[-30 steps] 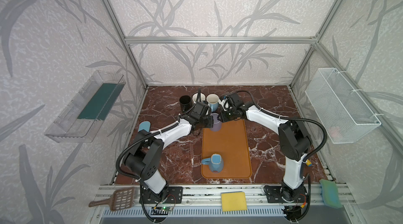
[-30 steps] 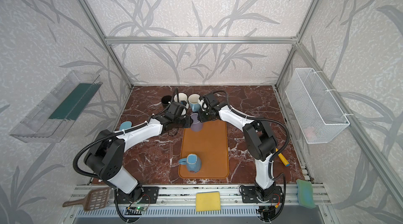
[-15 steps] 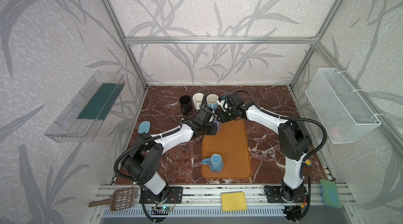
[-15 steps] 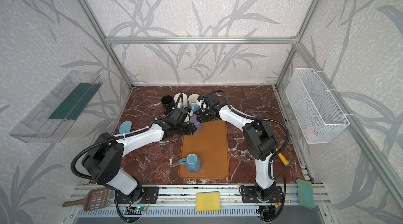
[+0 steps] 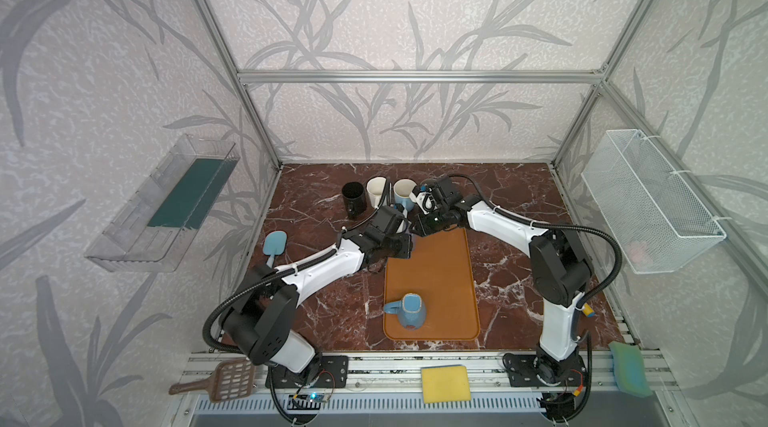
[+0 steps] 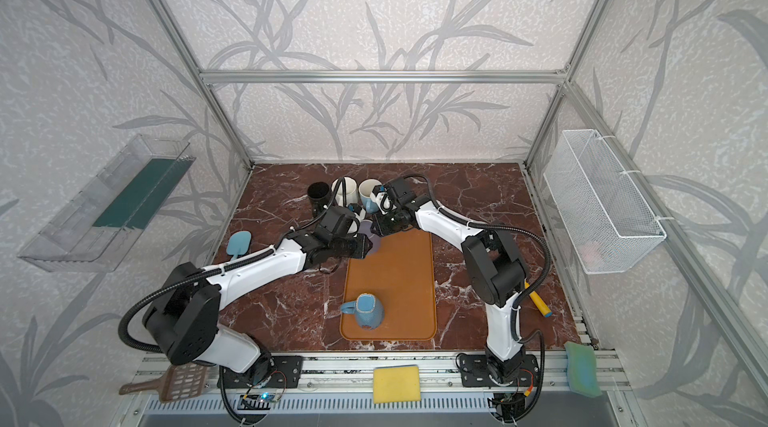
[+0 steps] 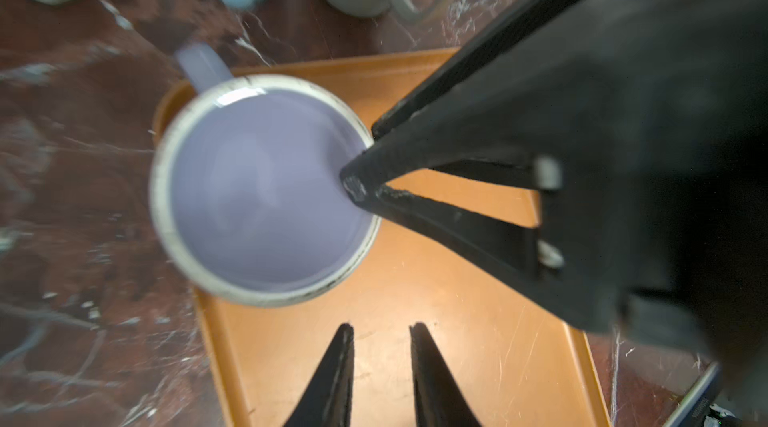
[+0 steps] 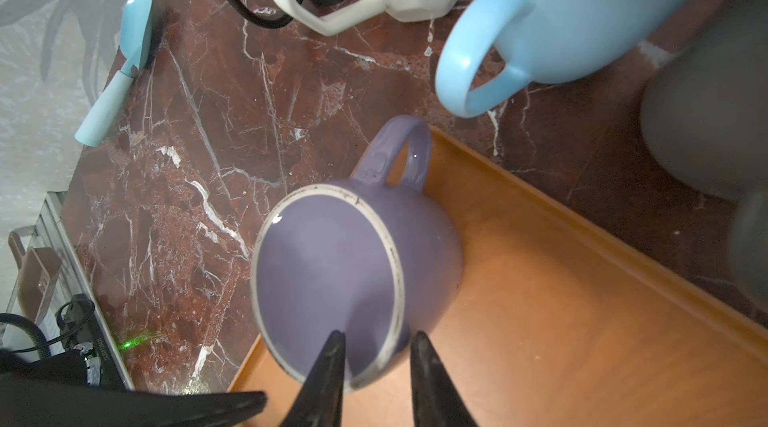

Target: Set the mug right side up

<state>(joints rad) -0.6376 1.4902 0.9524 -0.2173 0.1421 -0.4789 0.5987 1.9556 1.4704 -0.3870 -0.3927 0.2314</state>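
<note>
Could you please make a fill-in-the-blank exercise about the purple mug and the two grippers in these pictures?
1. The purple mug has its opening facing ___.
2. The right gripper pinches the mug by its ___.
3. The mug is at a corner of the ___ tray.
4. The left gripper holds ___.

Missing words: up; rim; orange; nothing.

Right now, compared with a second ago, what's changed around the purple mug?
The left gripper backed away from the purple mug toward the table's front, empty. Unchanged: the right gripper still pinches the mug's rim, mug upright on the tray corner; blue mug untouched.
</note>
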